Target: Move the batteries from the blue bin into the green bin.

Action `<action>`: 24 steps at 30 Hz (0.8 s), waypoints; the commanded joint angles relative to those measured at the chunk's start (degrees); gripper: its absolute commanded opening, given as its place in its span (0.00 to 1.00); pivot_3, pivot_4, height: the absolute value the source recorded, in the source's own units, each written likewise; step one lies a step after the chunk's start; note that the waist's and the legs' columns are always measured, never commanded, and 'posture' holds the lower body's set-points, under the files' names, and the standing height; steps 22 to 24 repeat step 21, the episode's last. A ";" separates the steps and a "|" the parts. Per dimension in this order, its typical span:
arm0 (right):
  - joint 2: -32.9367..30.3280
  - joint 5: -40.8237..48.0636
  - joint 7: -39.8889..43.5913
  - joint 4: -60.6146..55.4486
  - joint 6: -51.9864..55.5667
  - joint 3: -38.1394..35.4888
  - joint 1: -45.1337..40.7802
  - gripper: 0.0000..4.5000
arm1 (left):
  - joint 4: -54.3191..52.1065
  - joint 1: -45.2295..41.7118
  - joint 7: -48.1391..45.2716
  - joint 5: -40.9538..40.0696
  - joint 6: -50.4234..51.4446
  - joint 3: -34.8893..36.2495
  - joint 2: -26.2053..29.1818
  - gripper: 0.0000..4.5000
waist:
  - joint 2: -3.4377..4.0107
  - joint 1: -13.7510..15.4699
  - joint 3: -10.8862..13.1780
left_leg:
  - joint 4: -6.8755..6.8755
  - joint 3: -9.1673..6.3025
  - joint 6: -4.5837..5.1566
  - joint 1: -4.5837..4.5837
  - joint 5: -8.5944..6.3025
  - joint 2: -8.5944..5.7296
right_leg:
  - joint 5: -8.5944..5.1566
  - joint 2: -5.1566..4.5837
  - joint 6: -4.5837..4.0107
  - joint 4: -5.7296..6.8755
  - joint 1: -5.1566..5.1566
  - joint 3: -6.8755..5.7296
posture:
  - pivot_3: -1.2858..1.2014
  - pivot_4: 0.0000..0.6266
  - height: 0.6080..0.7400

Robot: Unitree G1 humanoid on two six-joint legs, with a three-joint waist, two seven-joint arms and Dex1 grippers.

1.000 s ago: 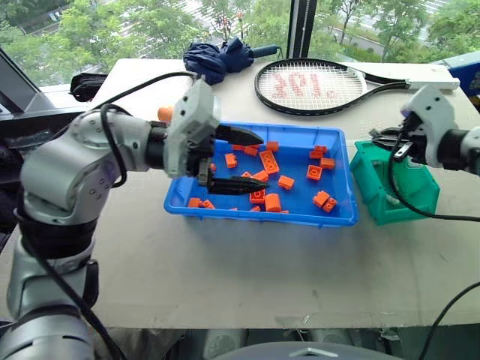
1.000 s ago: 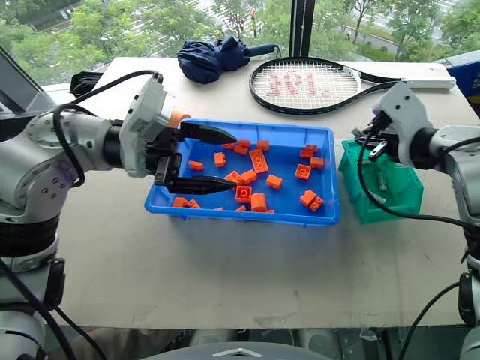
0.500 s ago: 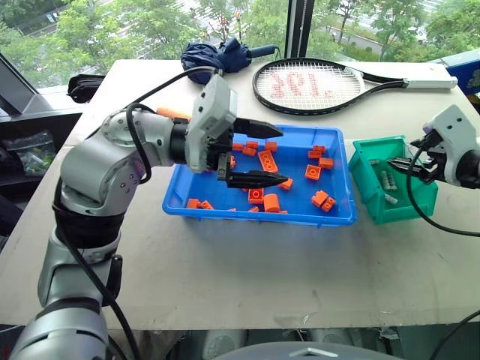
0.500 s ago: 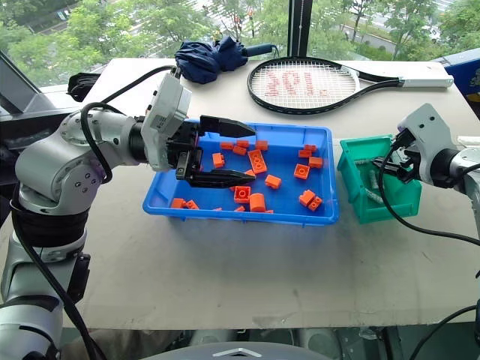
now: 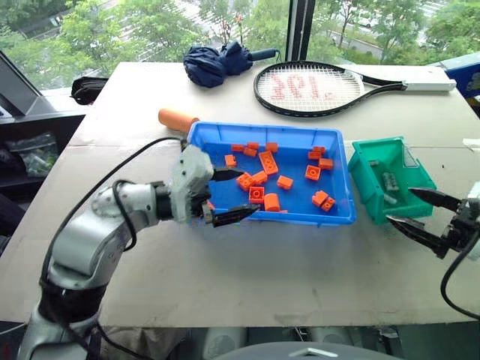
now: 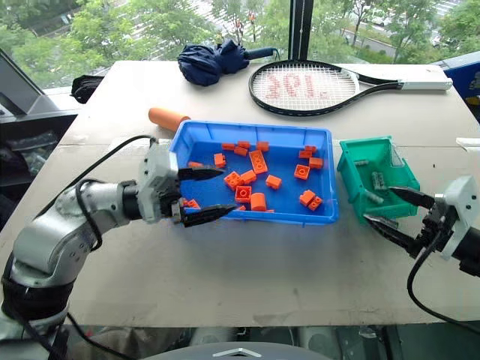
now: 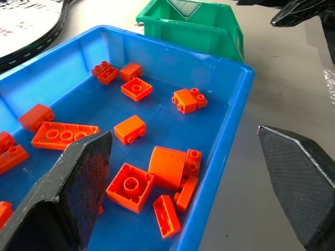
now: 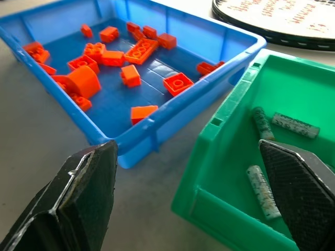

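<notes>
The blue bin (image 5: 270,130) sits mid-table and holds several orange bricks (image 5: 264,162). To its right stands the green bin (image 5: 373,189), with several silver batteries (image 8: 260,190) lying on its floor. My left gripper (image 5: 250,192) is open and empty, low over the blue bin's front left corner. Its fingers (image 7: 73,193) straddle the bin's front wall in the left wrist view. Off the green bin's front right corner my right gripper (image 5: 400,205) hangs open and empty, with its fingertips (image 8: 86,188) pointing at the bin from just outside it.
An orange cylinder (image 5: 177,118) lies behind the blue bin's left corner. A tennis racket (image 5: 311,86) and a folded navy umbrella (image 5: 217,60) lie at the back. A black object (image 5: 88,88) sits at the far left edge. Bare tabletop runs along the front.
My right gripper opened over the green bin, then drew back and down to the bin's front. The left gripper sank from above the blue bin to its front left corner, staying open.
</notes>
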 commanded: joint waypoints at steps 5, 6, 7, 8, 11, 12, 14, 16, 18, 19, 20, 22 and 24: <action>1.75 -1.09 7.94 7.02 -14.26 -0.73 9.93 0.96 | -6.09 20.51 1.13 3.51 -8.73 4.29 -2.00 1.00 | 0.06 0.14 -0.04 | -0.20 0.06 0.00 0.21 -0.01 0.05 | 0.00 -0.06 0.00 -0.25 0.22 0.07 | 0.52 0.24 1.00; 1.71 -1.73 8.01 8.15 -15.73 -0.21 10.23 0.96 | -5.57 22.15 1.17 4.58 -10.20 4.01 -2.37 1.00 | 0.05 0.19 -0.05 | -0.20 0.06 0.00 0.26 -0.01 0.05 | -0.01 -0.14 0.00 -0.26 0.29 0.13 | 0.52 0.24 1.00; 1.65 -2.16 7.95 9.03 -16.91 0.19 10.47 0.96 | -5.07 23.50 1.45 5.52 -11.50 3.84 -2.79 1.00 | 0.05 0.28 -0.05 | -0.21 0.04 0.00 0.31 -0.01 0.05 | -0.01 -0.14 -0.01 -0.27 0.34 0.17 | 0.52 0.24 1.00; 1.82 -2.72 7.18 10.16 -17.79 0.44 10.47 0.96 | -4.39 25.45 1.66 6.90 -13.98 3.59 -3.68 1.00 | 0.07 0.32 -0.06 | -0.21 0.03 0.00 0.31 -0.01 0.04 | -0.02 -0.13 -0.03 -0.27 0.34 0.18 | 0.52 0.24 1.00; 2.13 -3.14 6.19 12.59 -19.98 0.89 10.06 0.96 | -3.17 30.26 1.98 8.67 -17.49 3.03 -5.48 1.00 | 0.20 0.35 -0.18 | -0.21 0.12 0.00 0.34 -0.01 0.04 | -0.08 -0.13 -0.13 -0.31 0.35 0.19 | 0.52 0.24 1.00; 2.05 -2.60 6.08 12.75 -19.80 0.96 10.07 0.96 | -2.77 31.58 1.33 9.19 -18.72 2.75 -5.52 1.00 | 0.22 0.35 -0.19 | -0.23 0.12 0.00 0.34 -0.01 0.04 | -0.08 -0.13 -0.13 -0.35 0.34 0.23 | 0.52 0.24 1.00; 1.86 -2.20 5.87 12.89 -19.83 1.08 10.22 0.98 | -2.31 34.57 -1.20 9.27 -20.13 2.45 -4.65 1.00 | 0.24 0.34 -0.20 | -0.26 0.07 0.01 0.32 -0.02 0.05 | -0.07 -0.11 -0.12 -0.35 0.34 0.22 | 0.52 0.24 1.00; 1.57 -2.26 5.71 13.06 -19.84 1.28 10.38 0.98 | -1.96 35.86 -1.99 9.13 -21.03 2.61 -4.54 1.00 | 0.29 0.37 -0.23 | -0.27 0.09 0.01 0.32 -0.02 0.05 | -0.10 -0.11 -0.17 -0.36 0.34 0.22 | 0.52 0.24 1.00; 1.17 -2.46 5.92 13.49 -20.16 1.55 10.64 0.98 | -1.14 35.56 -1.57 9.66 -21.75 2.66 -4.87 1.00 | 0.30 0.58 -0.24 | -0.27 0.09 0.01 0.30 -0.02 0.05 | -0.11 -0.12 -0.19 -0.41 0.34 0.21 | 0.52 0.24 1.00; 1.04 -2.48 5.95 13.67 -20.30 1.69 10.70 0.98 | -0.59 35.11 -1.49 10.29 -22.52 2.47 -4.92 1.00 | 0.31 0.69 -0.25 | -0.27 0.08 0.01 0.30 -0.02 0.05 | -0.12 -0.12 -0.19 -0.43 0.34 0.20 | 0.52 0.24 1.00; 0.86 -2.53 5.98 13.76 -20.36 1.92 10.82 0.98 | -0.19 34.51 -1.33 10.26 -22.63 2.33 -5.10 1.00 | 0.32 0.77 -0.26 | -0.27 0.09 0.01 0.30 -0.02 0.05 | -0.12 -0.11 -0.19 -0.44 0.35 0.19 | 0.52 0.24 1.00; 0.56 -2.35 6.25 13.81 -20.01 2.22 11.06 0.98 | 0.02 33.98 -1.17 10.42 -22.84 2.17 -5.22 1.00 | 0.32 0.77 -0.26 | -0.27 0.10 0.01 0.30 -0.02 0.05 | -0.12 -0.10 -0.20 -0.46 0.35 0.18 | 0.52 0.24 1.00; 0.56 -2.35 6.25 13.81 -20.01 2.22 11.06 0.98 | 0.02 33.98 -1.17 10.42 -22.84 2.17 -5.22 1.00 | 0.32 0.77 -0.26 | -0.27 0.10 0.01 0.30 -0.02 0.05 | -0.12 -0.10 -0.20 -0.46 0.35 0.18 | 0.52 0.24 1.00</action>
